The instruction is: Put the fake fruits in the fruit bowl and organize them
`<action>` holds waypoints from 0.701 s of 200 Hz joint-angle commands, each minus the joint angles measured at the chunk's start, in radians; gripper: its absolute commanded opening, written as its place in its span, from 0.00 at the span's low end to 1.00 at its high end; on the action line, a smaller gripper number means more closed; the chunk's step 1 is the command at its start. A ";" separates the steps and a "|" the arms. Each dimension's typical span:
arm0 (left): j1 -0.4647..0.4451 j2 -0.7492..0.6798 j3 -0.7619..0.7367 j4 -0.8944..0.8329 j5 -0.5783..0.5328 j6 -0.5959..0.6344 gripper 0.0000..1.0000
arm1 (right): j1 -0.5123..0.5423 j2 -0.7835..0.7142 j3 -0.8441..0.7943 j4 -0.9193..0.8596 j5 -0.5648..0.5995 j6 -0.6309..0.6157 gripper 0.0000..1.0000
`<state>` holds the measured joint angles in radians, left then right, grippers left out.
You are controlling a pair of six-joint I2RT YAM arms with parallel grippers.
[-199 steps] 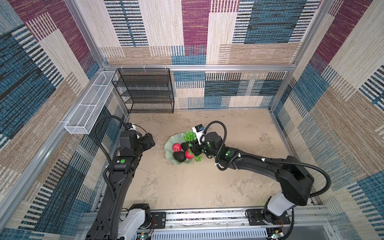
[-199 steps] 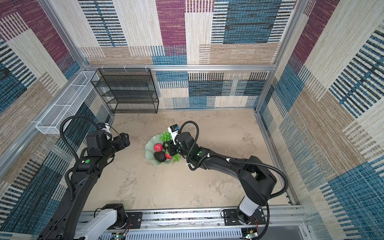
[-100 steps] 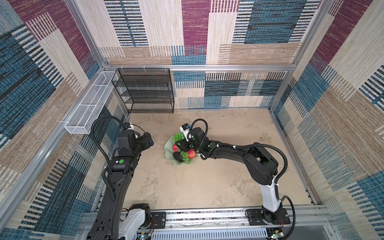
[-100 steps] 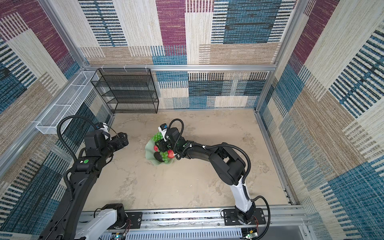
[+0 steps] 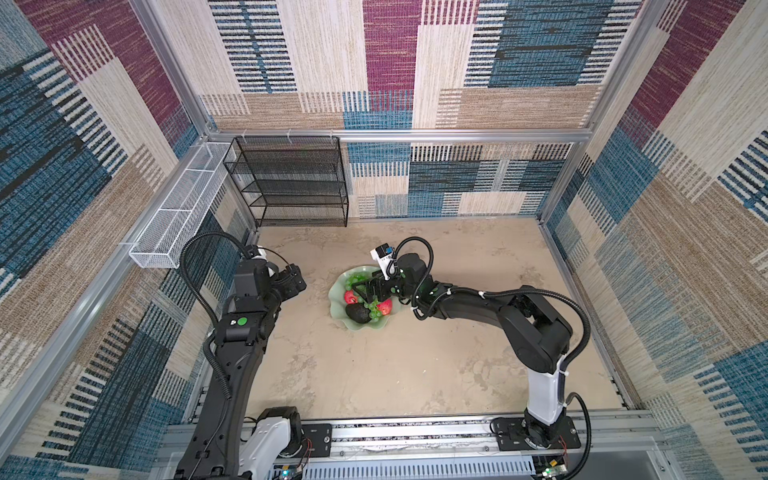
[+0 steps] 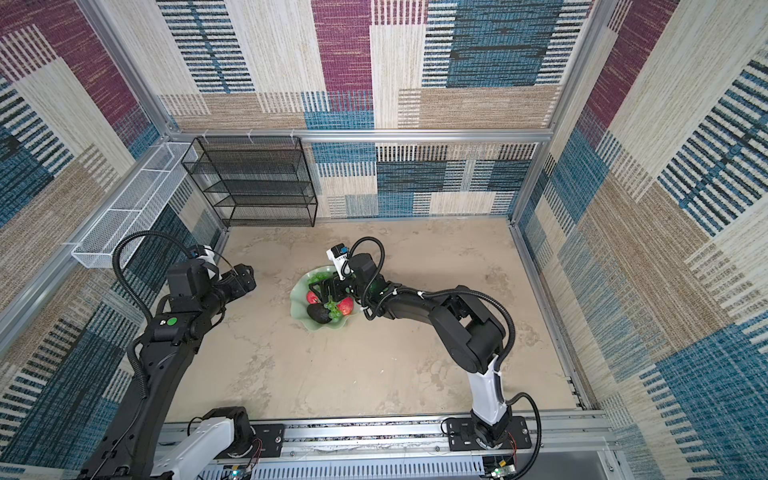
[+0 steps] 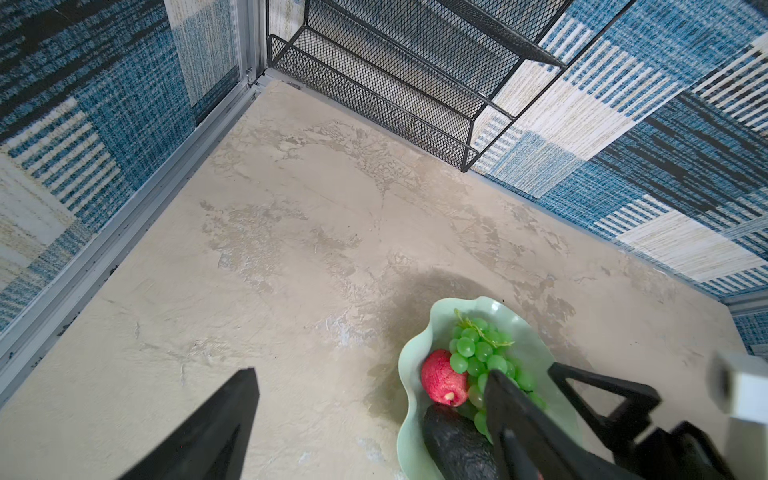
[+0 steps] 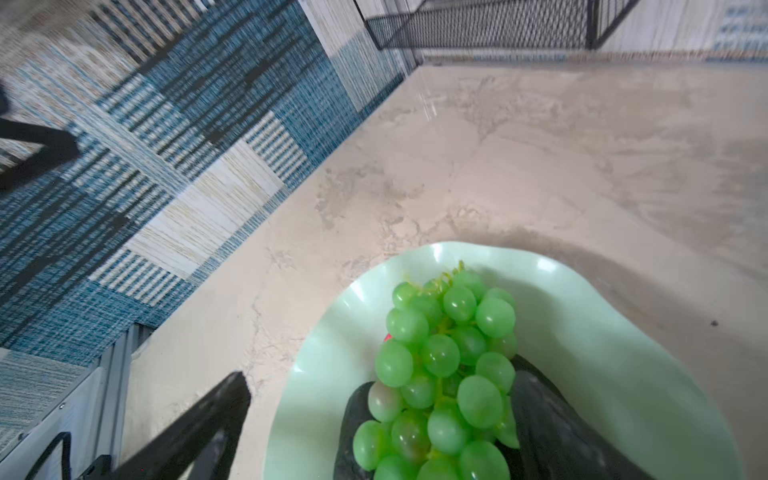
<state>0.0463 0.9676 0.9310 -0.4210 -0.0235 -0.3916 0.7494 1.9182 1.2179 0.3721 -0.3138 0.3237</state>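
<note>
The pale green fruit bowl (image 5: 365, 326) (image 6: 320, 326) stands mid-table in both top views. It holds two red apples (image 5: 350, 296) (image 5: 385, 306), a dark avocado (image 5: 356, 314) and the green grapes (image 5: 372, 311). My right gripper (image 5: 366, 289) hangs open just above these fruits and grips nothing. In the right wrist view the grapes (image 8: 444, 365) lie over dark avocado (image 8: 353, 415) in the bowl (image 8: 623, 353), with one finger (image 8: 208, 424) beside the rim. My left gripper (image 5: 297, 280) (image 7: 372, 376) is open and empty, left of the bowl (image 7: 409, 415).
A black mesh shelf rack (image 5: 291, 183) stands against the back wall. A white wire basket (image 5: 183, 216) hangs on the left wall. The left wrist view also shows an apple (image 7: 440, 378), grapes (image 7: 478, 349) and the right gripper's finger (image 7: 602, 392).
My right gripper swung left over the bowl and went from partly open to wide open, letting go of the grapes, which now lie on the other fruit. The left arm barely moved.
</note>
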 commanded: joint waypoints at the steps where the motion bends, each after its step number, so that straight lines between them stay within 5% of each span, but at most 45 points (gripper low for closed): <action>1: 0.003 0.013 -0.016 0.077 0.014 0.032 0.89 | -0.028 -0.106 -0.065 0.147 0.012 -0.018 1.00; 36: 0.003 0.043 -0.086 0.208 0.017 0.085 0.92 | -0.133 -0.336 -0.242 0.172 0.090 -0.079 1.00; 84: 0.003 0.052 -0.327 0.596 -0.064 0.248 0.99 | -0.335 -0.596 -0.535 0.175 0.232 -0.111 1.00; 114: 0.003 0.167 -0.352 0.667 -0.046 0.312 0.99 | -0.414 -0.715 -0.693 0.207 0.498 -0.201 1.00; 140: 0.003 0.294 -0.401 0.808 -0.049 0.323 0.99 | -0.535 -0.794 -0.847 0.325 0.586 -0.204 1.00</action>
<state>0.0498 1.1793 0.5632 0.1993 -0.0578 -0.1291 0.2878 1.1713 0.4671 0.5564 0.0944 0.1558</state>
